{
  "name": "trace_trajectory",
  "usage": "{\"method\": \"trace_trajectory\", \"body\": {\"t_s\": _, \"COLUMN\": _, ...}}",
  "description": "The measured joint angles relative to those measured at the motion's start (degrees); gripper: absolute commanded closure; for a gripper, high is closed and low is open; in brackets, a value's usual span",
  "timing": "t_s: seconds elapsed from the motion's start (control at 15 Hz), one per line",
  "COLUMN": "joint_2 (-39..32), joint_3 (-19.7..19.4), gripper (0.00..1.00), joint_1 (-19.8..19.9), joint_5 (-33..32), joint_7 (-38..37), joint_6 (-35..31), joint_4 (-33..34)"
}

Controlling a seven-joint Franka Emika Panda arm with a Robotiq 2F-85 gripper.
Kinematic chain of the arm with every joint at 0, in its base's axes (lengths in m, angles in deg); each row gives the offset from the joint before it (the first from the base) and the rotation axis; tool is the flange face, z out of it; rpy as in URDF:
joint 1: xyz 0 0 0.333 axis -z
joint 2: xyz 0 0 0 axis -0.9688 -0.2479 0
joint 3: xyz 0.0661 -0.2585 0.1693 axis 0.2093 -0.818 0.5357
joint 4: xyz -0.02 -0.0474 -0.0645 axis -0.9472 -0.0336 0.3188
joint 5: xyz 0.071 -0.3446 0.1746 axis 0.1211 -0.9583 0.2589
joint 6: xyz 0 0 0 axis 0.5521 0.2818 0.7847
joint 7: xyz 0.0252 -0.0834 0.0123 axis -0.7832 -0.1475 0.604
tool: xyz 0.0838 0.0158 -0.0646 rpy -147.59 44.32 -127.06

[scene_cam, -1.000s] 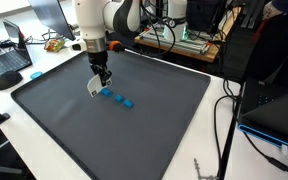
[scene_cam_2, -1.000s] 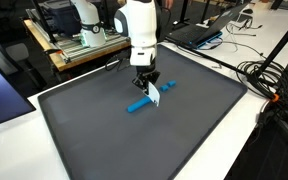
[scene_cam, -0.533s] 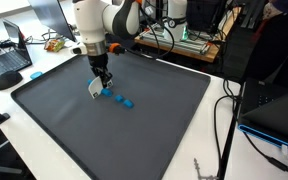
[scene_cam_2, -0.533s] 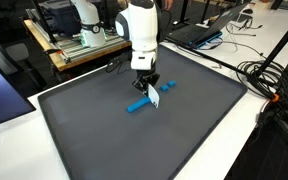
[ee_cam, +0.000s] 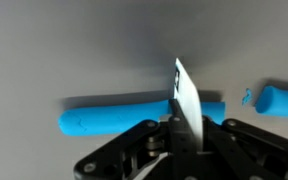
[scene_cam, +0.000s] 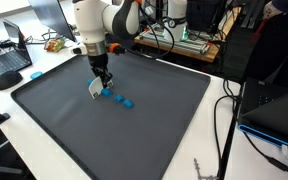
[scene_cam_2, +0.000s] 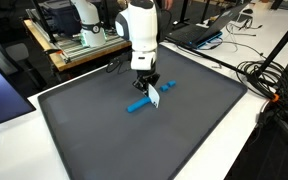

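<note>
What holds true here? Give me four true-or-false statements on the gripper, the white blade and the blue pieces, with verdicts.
1. The gripper grips a thin white blade. True.
2. The blade lies flat on the mat. False: it stands on edge over the long blue roll.
3. A short blue piece lies apart from the roll's end. True.
4. The mat is red. False: it is dark grey.

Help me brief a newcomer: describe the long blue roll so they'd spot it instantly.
On the big dark grey mat, look under the gripper, which pinches a white blade. The long blue roll lies flat on the mat at that blade; its blue neighbour is just a short stub.
</note>
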Motion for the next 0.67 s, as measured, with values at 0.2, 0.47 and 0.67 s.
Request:
{"method": "trace_trajectory", "body": {"t_s": 0.2, "joint_2": 0.02, "joint_3": 0.12, "gripper": 0.99, "joint_1": 0.04, "joint_5": 0.0, "joint_7": 0.06, "joint_6": -0.2, "joint_4": -0.11}}
{"method": "trace_trajectory", "body": {"t_s": 0.47, "joint_2": 0.19, "joint_3": 0.42, "gripper": 0.99, "joint_1": 0.21, "joint_5": 0.0, "joint_7": 0.36, "joint_6": -1.18, "joint_4": -0.69}}
{"method": "trace_trajectory", "body": {"t_s": 0.67, "joint_2": 0.31, "joint_3": 0.9, "gripper": 0.99, "joint_1": 0.5, "joint_5": 0.0, "joint_7": 0.73, "joint_6": -1.45, "joint_4": -0.94}}
